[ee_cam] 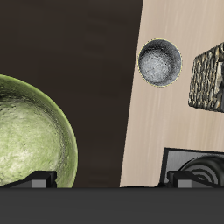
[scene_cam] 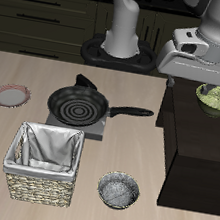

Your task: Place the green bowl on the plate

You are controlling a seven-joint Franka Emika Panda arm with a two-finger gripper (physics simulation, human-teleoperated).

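The green bowl (scene_cam: 217, 100) is olive with a paler rim and rests on a dark raised cabinet top on the table. In the wrist view the green bowl (ee_cam: 31, 131) appears large and close, its mottled inside showing. My gripper (scene_cam: 197, 76) hovers above the cabinet, just beside the bowl and slightly higher. Its fingertips (ee_cam: 39, 179) are spread wide, so the gripper (ee_cam: 112, 179) is open and holds nothing. The plate (scene_cam: 10, 94), pink-rimmed with a pale centre, lies on the table at the far opposite side.
A black frying pan (scene_cam: 79, 105) sits on a small stove mid-table, handle pointing toward the cabinet. A wicker basket (scene_cam: 42, 162) with a cloth lining stands near the front edge, with a grey speckled bowl (scene_cam: 118, 190) beside it.
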